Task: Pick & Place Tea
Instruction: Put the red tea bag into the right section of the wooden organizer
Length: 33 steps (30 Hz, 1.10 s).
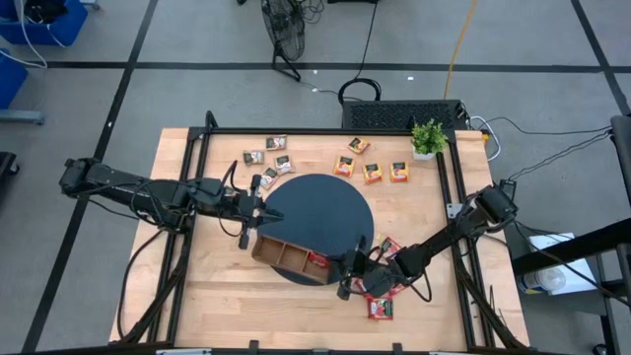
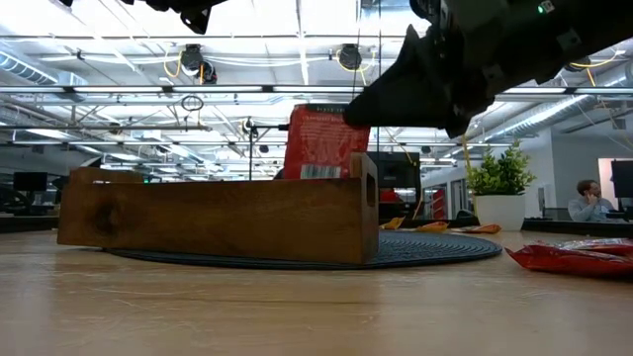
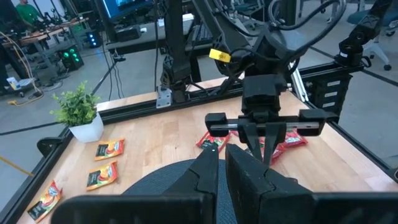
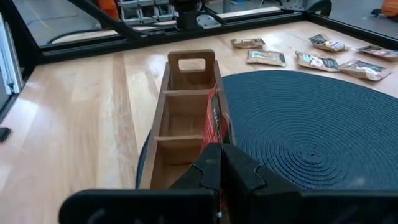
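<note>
Red tea sachet (image 4: 214, 124) stands upright in the end compartment of the wooden tray (image 4: 163, 118), pinched by the right gripper (image 4: 221, 163), fingers clamped on its top edge. Left gripper (image 1: 252, 213), fingers together and empty, hovers at the tray's opposite end. Tray straddles the dark round mat (image 1: 325, 212).

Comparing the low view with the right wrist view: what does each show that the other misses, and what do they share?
Only the low view shows the potted plant, a red sachet lying on the table and a seated person. Only the right wrist view shows the wooden tray's three compartments and the light tan sachets. Both show the right gripper shut on a red tea sachet at the tray, and the round dark mat.
</note>
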Each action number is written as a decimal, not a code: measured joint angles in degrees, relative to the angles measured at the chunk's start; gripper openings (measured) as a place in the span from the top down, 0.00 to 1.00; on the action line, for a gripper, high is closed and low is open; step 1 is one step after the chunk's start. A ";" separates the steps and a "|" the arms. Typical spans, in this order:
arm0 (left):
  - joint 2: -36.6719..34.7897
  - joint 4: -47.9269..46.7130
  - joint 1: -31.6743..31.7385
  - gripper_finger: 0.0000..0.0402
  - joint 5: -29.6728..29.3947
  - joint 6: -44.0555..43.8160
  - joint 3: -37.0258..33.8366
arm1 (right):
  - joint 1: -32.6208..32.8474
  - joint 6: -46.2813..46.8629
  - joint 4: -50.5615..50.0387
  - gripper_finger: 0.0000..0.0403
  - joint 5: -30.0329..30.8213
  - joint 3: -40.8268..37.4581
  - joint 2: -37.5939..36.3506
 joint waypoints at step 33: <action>0.00 0.00 0.00 0.91 0.00 0.00 0.00 | -0.56 -0.66 -0.28 0.75 0.24 0.01 0.00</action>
